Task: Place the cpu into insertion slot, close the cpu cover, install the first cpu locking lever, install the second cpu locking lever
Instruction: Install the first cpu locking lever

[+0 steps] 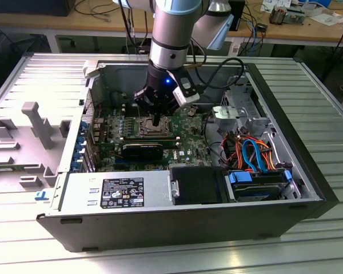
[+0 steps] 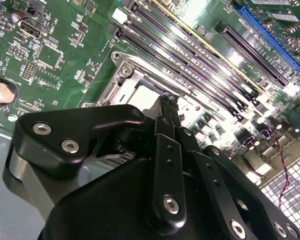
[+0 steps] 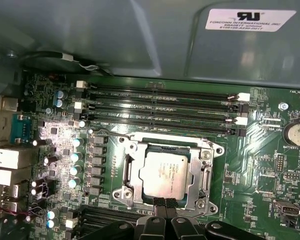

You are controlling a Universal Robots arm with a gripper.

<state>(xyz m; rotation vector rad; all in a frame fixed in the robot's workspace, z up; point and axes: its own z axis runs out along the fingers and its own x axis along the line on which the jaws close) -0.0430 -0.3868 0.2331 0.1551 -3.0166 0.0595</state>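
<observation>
End effector (image 3: 162,204): we see its black fingers (image 2: 162,107) drawn together to a narrow tip, closed with nothing held between them; in the exterior view (image 1: 156,119) the tip points straight down.
Contact: in the first wrist view the tip meets the near edge of the socket's metal frame; we cannot tell whether it presses on it or hangs just above.
Cpu (image 3: 163,174): lies flat in the insertion slot (image 3: 131,155), its silver-grey top showing just beyond the fingertips.
Cpu cover (image 3: 206,176): lies down around the cpu, whose top shows through its square window.
Locking levers: we cannot make out how they stand.
Surroundings: long black memory slots (image 3: 160,107) run along the far side of the socket, on the green motherboard (image 3: 262,172).
Arm (image 1: 170,40): comes down nearly upright from above into the open computer case (image 1: 160,225), wrist over the socket (image 1: 151,127).
Support: the case lies on its side on a ribbed metal counter (image 1: 314,91).
</observation>
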